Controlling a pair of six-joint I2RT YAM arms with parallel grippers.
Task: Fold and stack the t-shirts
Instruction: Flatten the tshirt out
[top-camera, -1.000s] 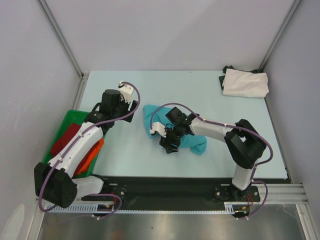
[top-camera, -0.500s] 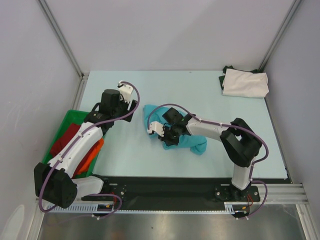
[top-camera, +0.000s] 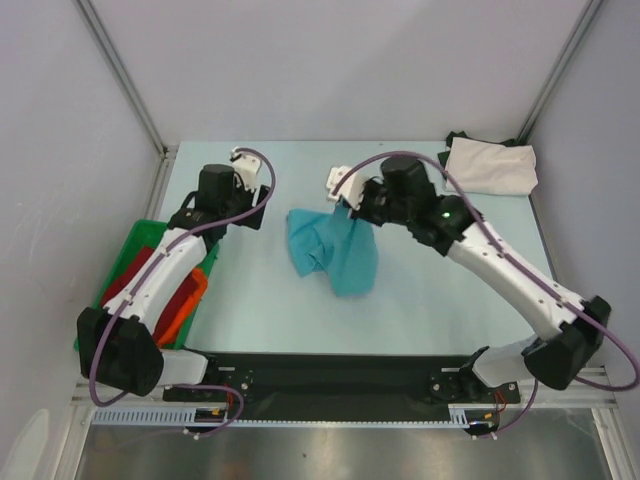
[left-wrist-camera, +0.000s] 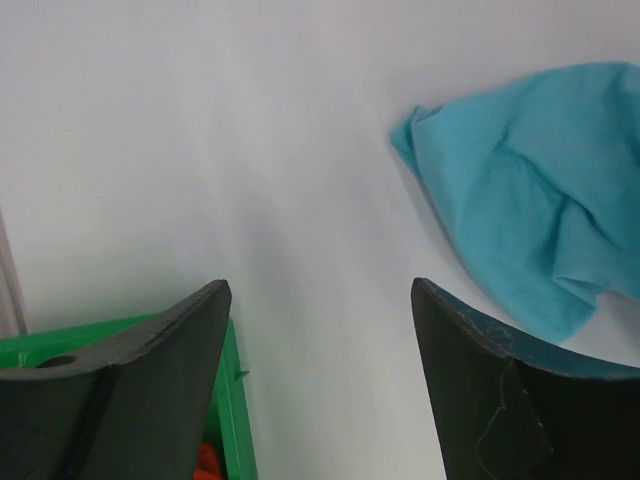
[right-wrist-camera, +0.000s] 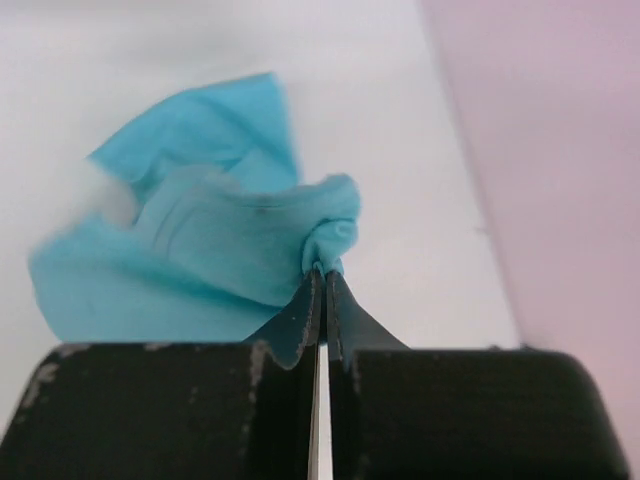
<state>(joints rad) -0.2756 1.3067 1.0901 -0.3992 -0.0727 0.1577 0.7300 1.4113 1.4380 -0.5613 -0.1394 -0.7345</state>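
Observation:
The turquoise t-shirt (top-camera: 332, 250) is partly lifted, its left part still lying on the table, its top edge pinched in my right gripper (top-camera: 351, 214). In the right wrist view the jaws (right-wrist-camera: 322, 272) are shut on a fold of the turquoise cloth (right-wrist-camera: 200, 240). My left gripper (top-camera: 256, 208) hovers open to the left of the shirt with nothing in it. Its fingers (left-wrist-camera: 150, 380) stand wide apart over bare table, with the turquoise shirt (left-wrist-camera: 530, 200) off to the right. A cream-white t-shirt (top-camera: 490, 165) lies folded at the back right. Dark red (top-camera: 130, 280) and orange (top-camera: 180, 305) shirts lie in the bin.
A green plastic bin (top-camera: 130, 243) stands at the left table edge, under my left arm; its rim (left-wrist-camera: 232, 400) shows in the left wrist view. A dark cloth (top-camera: 458, 139) peeks out behind the cream-white shirt. Grey walls close in the table on three sides.
My right gripper shut on the turquoise shirt, then rose and swung toward the back, lifting part of the cloth off the table. My left gripper shifted slightly toward the back.

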